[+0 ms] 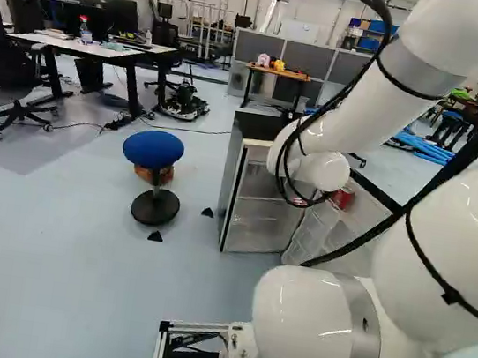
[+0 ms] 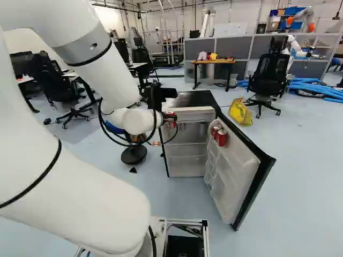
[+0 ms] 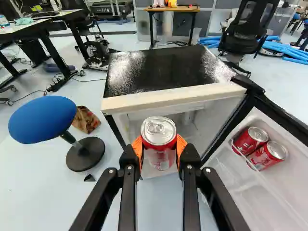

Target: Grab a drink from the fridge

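From where I stand, the can (image 3: 159, 144) is upright, lid up, its long axis near vertical, with the pull-tab end showing between the fingers. The gripper (image 2: 170, 117) has it from both sides, orange pads (image 3: 137, 148) pressed to the wall, jaws parted only by the can's width.

It's held just out in front of the open fridge (image 3: 159, 72), about midway along the pale front edge of its top, the lid near that edge. The door (image 2: 247, 163) is swung wide at the fridge's right; its dark hinge-side edge runs close beside the right finger, so that's the tight side. Two more cans (image 3: 256, 138) lean in the door's rack (image 3: 240, 150), beyond that edge.

Over on the left, floor (image 3: 111, 161) lies between the fridge's front left corner and the blue stool (image 3: 42, 119), and there's more floor on the near side of the cabinet.
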